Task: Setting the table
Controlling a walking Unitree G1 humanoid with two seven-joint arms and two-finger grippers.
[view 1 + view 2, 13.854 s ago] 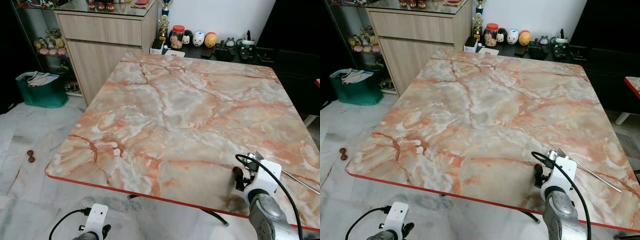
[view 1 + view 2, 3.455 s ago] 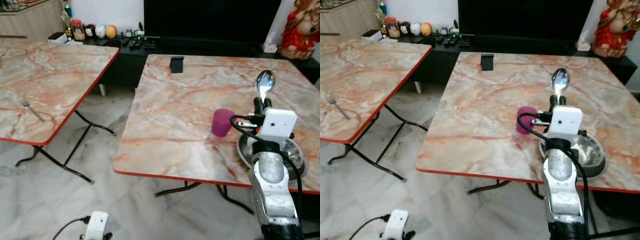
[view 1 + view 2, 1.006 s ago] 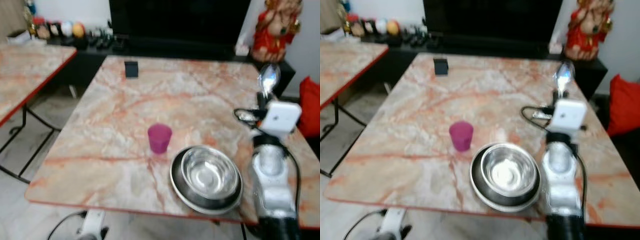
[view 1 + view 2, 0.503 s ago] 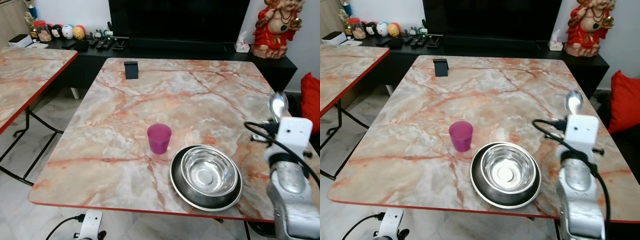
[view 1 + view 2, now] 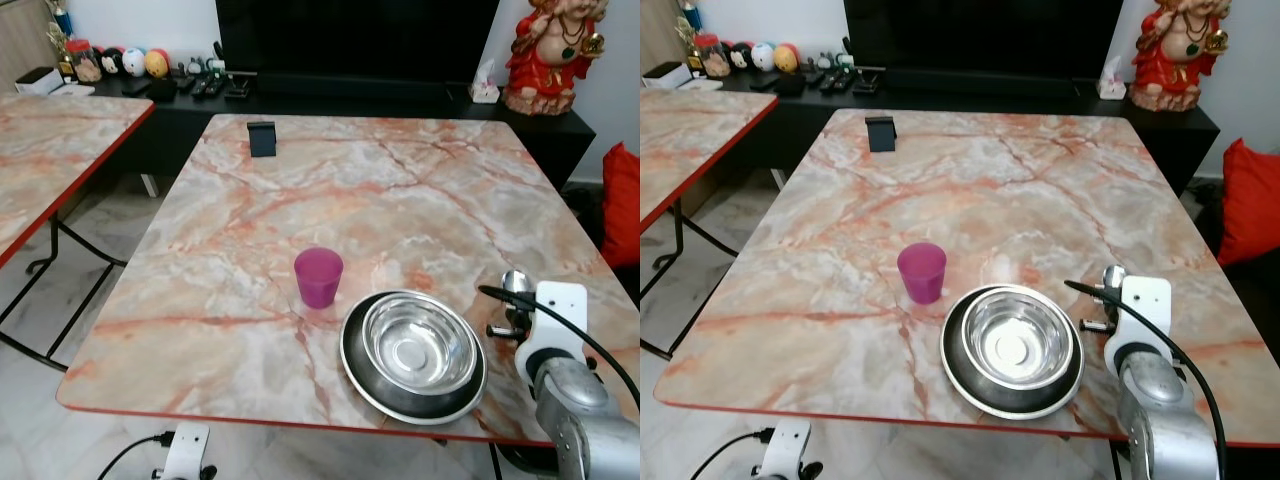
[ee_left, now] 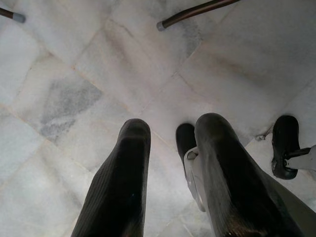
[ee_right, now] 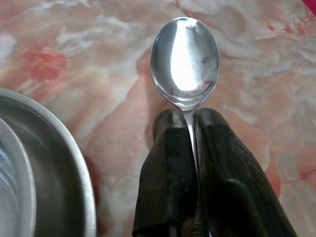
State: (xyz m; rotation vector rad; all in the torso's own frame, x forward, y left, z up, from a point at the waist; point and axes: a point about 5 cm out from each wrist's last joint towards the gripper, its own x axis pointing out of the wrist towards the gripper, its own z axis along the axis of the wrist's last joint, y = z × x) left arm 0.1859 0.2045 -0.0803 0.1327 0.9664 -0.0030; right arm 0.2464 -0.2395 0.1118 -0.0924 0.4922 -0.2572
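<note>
My right gripper (image 7: pixel 190 121) is shut on a metal spoon (image 7: pixel 185 59), bowl end pointing forward, low over the marble table (image 5: pixel 400 190) just right of the steel bowl (image 5: pixel 418 343). That bowl sits in a dark-rimmed plate (image 5: pixel 358 372) near the table's front edge. The spoon (image 5: pixel 514 283) and right wrist (image 5: pixel 556 310) stand beside the plate's right rim. A purple cup (image 5: pixel 318 277) stands upright left of the plate. My left gripper (image 6: pixel 165 148) hangs open over the floor below the table.
A small black stand (image 5: pixel 262 138) sits at the table's far left. A second marble table (image 5: pixel 60 150) stands to the left. Behind are a black TV console (image 5: pixel 350 95), a red figurine (image 5: pixel 548 50) and a red cushion (image 5: pixel 622 200).
My right arm has come down, bringing the spoon from raised above the table to low beside the plate's right rim. The rest stays put.
</note>
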